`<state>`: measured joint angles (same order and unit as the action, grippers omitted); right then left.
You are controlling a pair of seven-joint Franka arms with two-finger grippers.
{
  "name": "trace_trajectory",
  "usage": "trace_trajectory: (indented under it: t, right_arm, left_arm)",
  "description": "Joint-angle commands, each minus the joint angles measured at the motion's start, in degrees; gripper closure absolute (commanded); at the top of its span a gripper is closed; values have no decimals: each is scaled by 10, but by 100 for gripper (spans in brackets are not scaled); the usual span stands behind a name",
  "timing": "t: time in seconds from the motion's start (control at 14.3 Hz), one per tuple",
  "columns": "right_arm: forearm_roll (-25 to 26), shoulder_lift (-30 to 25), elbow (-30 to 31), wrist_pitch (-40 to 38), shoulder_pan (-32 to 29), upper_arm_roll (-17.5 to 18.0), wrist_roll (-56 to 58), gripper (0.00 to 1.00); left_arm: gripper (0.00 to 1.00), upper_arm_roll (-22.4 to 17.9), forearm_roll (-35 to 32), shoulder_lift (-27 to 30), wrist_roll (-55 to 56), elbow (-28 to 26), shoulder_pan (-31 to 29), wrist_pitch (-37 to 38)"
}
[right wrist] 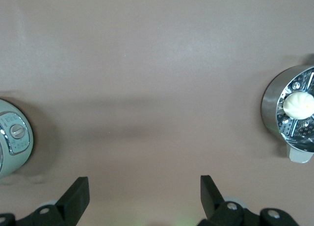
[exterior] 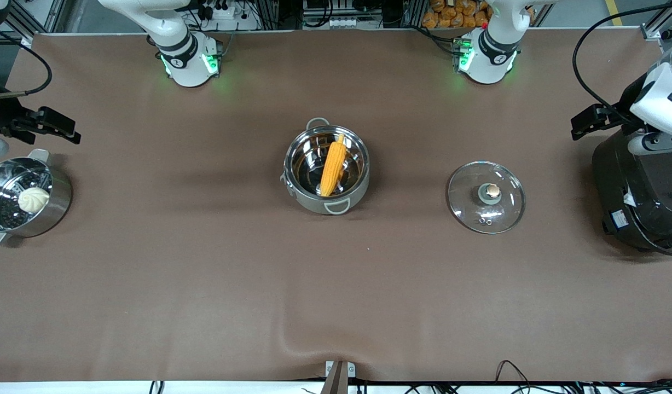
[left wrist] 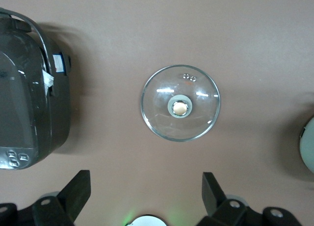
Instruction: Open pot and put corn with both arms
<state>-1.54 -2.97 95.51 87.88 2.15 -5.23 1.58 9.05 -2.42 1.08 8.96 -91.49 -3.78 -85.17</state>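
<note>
The grey-green pot (exterior: pixel 325 167) stands open in the middle of the table. The yellow-orange corn (exterior: pixel 334 165) lies inside it, its tip leaning on the rim. The glass lid (exterior: pixel 486 196) with its tan knob lies flat on the table beside the pot, toward the left arm's end; it also shows in the left wrist view (left wrist: pixel 180 102). My left gripper (exterior: pixel 579 125) is open and empty, up over the table beside the rice cooker; its own view (left wrist: pixel 146 187) shows the jaws wide apart. My right gripper (exterior: pixel 68 131) is open and empty above the steamer; its own view (right wrist: pixel 144 189) shows the same.
A large black rice cooker (exterior: pixel 639 191) stands at the left arm's end and shows in the left wrist view (left wrist: pixel 29 88). A shiny steel steamer pot (exterior: pixel 57 205) with a white bun (exterior: pixel 33 199) stands at the right arm's end and shows in the right wrist view (right wrist: pixel 272 108).
</note>
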Motion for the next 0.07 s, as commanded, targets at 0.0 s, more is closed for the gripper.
trace_trajectory:
  t: [0.0]
  right_arm:
    - [-13,-13,11,-15,-4,2,-11,0]
  left_arm:
    - [0,-3,12,5,-6,12,-1,24]
